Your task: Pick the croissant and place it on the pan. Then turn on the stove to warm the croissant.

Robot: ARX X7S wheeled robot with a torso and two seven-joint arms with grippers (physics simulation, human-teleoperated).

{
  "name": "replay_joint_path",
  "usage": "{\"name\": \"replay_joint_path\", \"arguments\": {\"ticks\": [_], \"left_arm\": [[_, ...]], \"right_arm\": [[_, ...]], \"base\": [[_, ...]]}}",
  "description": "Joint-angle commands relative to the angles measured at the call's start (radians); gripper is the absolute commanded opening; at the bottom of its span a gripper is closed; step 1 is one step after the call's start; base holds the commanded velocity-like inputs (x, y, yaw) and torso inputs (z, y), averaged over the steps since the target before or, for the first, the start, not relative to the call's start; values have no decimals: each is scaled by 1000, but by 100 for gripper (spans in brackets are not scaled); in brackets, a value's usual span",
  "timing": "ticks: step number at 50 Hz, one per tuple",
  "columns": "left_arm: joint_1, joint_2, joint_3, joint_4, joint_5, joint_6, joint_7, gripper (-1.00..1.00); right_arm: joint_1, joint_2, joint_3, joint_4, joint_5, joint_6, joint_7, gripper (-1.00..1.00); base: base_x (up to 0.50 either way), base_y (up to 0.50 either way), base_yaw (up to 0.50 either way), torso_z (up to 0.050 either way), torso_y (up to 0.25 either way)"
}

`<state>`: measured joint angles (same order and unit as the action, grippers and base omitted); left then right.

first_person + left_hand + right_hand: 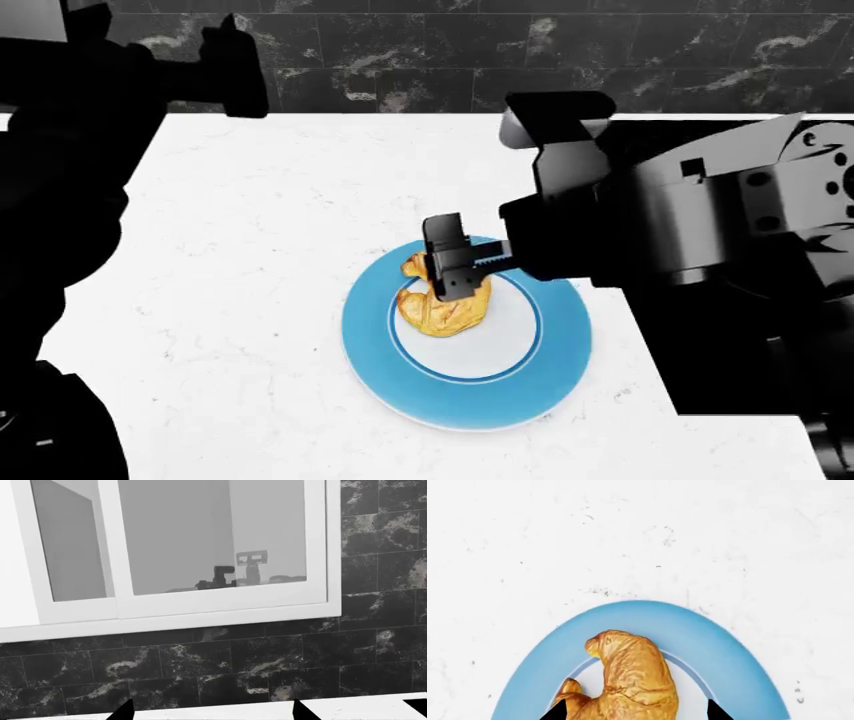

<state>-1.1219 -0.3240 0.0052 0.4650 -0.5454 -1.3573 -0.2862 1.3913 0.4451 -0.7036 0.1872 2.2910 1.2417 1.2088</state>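
The croissant is golden and glossy and lies on the white centre of a blue-rimmed plate on the white counter. My right gripper hangs directly over it. In the right wrist view the croissant sits between the two dark tips of the right gripper, which is open and straddles it. My left gripper is raised at the far left by the wall; in its own view the left gripper is open with nothing between its tips. The pan is not to be seen, and the black stove is partly hidden behind my right arm.
A dark marble-tiled wall runs along the back of the white counter. The left wrist view faces a white-framed window above the tiled wall. My right arm's bulky body covers the counter's right side.
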Motion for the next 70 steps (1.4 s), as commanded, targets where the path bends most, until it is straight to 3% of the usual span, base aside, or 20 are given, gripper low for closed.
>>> {"name": "replay_joint_path", "arguments": {"ticks": [1,27,57,58,70], "left_arm": [[5,-2,5,-2,-3,4,-4,100],[15,-8,10,-3,-13,12,-10,100],[20,-14,17,-9,-23,21,-19,100],[17,-14,14,-7,-25,15,-20,100],[18,-18,13,-4,-32,12,-25,100]], "right_arm": [[-59,-9,8,7,-69,-7,-65,100],[-99,-26,31,24,-205,-31,-197,100],[-119,-31,-35,45,-292,7,-260,100],[-116,-31,-38,44,-290,13,-262,-100],[-68,-21,-31,9,-305,19,-269,-100]], "base": [[0,0,0,0,0],[0,0,0,0,0],[0,0,0,0,0],[0,0,0,0,0],[0,0,0,0,0]]}}
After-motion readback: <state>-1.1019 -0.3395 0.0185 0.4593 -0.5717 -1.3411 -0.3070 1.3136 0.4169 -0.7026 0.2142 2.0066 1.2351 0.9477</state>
